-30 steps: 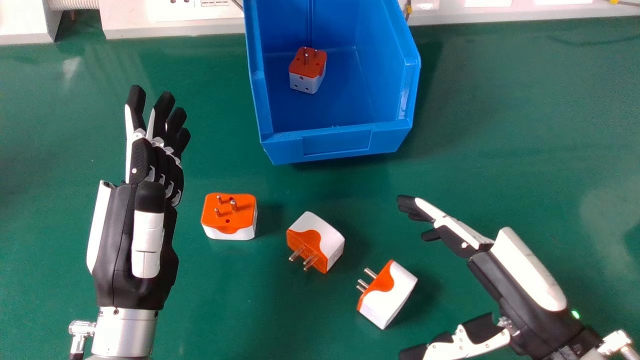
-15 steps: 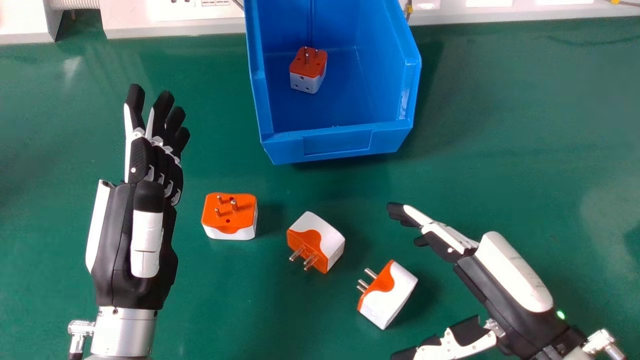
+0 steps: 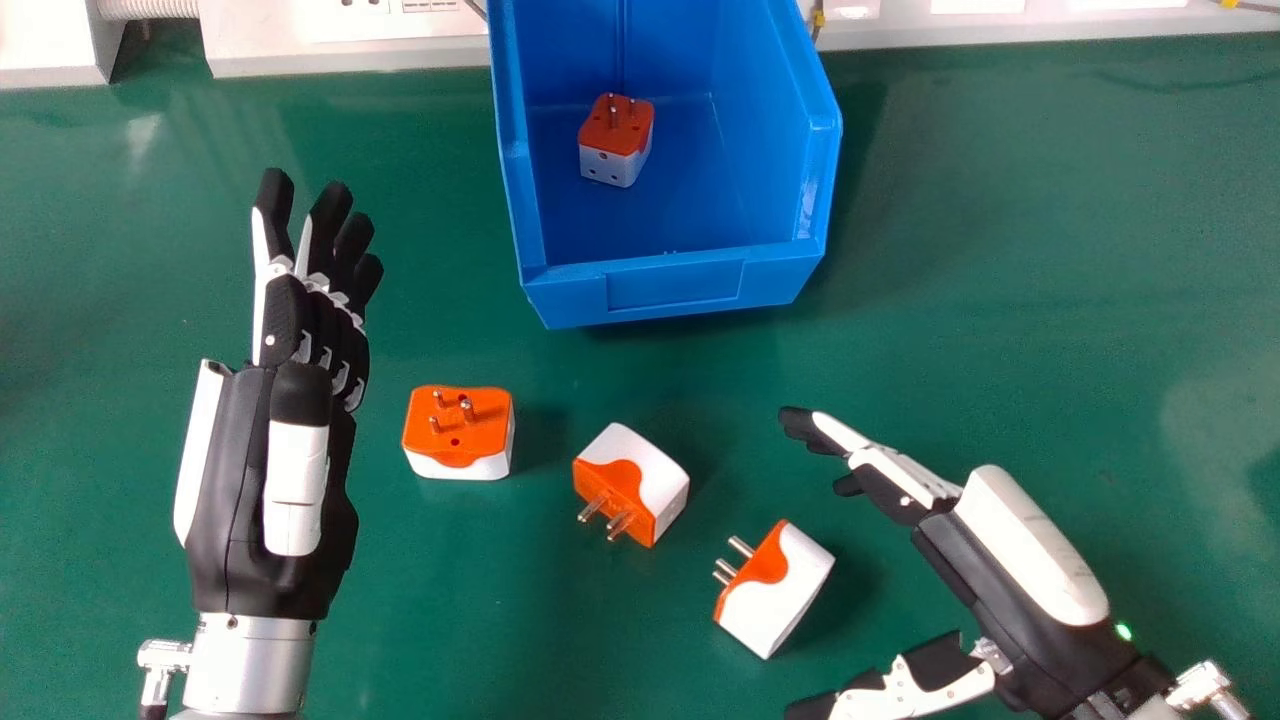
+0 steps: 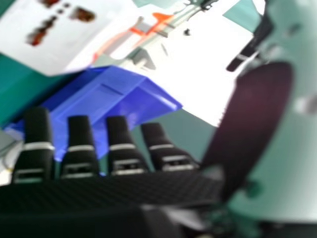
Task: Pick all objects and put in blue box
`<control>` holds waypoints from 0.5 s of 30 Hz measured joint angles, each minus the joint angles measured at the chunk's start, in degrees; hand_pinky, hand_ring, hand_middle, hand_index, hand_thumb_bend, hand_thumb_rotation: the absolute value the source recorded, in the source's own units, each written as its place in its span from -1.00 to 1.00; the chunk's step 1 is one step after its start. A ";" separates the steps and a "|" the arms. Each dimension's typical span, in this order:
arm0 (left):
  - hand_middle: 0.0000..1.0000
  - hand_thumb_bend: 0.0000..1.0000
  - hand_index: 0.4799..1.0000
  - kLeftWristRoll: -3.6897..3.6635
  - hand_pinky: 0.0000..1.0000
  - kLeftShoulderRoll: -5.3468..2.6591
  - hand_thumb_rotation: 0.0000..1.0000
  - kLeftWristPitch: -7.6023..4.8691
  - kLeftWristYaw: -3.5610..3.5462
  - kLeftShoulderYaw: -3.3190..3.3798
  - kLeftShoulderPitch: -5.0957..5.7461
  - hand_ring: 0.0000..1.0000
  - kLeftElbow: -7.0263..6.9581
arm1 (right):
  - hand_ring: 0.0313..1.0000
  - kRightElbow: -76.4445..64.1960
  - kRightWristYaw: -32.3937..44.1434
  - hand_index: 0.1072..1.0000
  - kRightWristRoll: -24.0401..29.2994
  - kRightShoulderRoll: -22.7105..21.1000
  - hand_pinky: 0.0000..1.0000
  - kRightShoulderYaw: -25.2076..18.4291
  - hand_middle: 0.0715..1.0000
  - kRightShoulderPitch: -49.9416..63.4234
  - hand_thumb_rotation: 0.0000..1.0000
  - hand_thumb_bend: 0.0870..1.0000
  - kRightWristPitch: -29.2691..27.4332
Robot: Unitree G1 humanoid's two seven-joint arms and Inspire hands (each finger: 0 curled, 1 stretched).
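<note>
In the head view my right hand (image 3: 1020, 560) is open at the lower right, its fingertips above and right of the nearest orange-and-white plug adapter (image 3: 775, 590), not touching it. A second adapter (image 3: 632, 485) lies mid-table, and a third (image 3: 460, 430) sits pins up, right of my open left hand (image 3: 270, 480). The blue box (image 3: 675, 285) holds one adapter (image 3: 616, 140). In the right hand view my hand (image 4: 79, 144) has straight fingers, with the blue box (image 4: 106, 94) beyond them, a white adapter (image 4: 59, 29) close by and another adapter with pins (image 4: 153, 27) farther off.
A white panel with sockets (image 3: 400, 25) runs along the far edge of the green table (image 3: 1050, 250). Bare table lies between the box and the adapters, and to the right of the box.
My right hand has shifted left and a little toward the near edge, then stayed almost still. The left hand and the adapters hold their places.
</note>
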 measured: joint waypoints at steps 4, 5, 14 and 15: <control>1.00 0.80 1.00 -0.01 1.00 0.00 0.84 0.00 -0.01 -0.05 0.00 0.99 -0.01 | 0.70 2.03 -2.34 0.75 -1.48 0.00 0.45 0.49 0.73 -0.98 -0.33 1.00 -0.46; 1.00 0.80 1.00 -0.01 1.00 0.00 0.84 0.01 -0.02 -0.08 0.00 0.99 -0.01 | 0.69 2.38 -3.09 0.74 -2.24 0.00 0.44 0.65 0.72 -1.17 -0.34 1.00 -0.48; 1.00 0.80 1.00 0.01 1.00 0.01 0.84 0.01 0.30 -0.21 0.24 0.99 -0.08 | 0.61 3.88 -11.14 0.69 -8.95 0.30 0.36 3.01 0.66 -2.07 -0.52 0.99 0.20; 1.00 0.80 1.00 0.02 1.00 0.01 0.84 0.01 0.31 -0.21 0.24 0.99 -0.08 | 0.59 4.07 -12.17 0.68 -9.49 0.36 0.34 3.41 0.65 -2.24 -0.55 0.99 0.43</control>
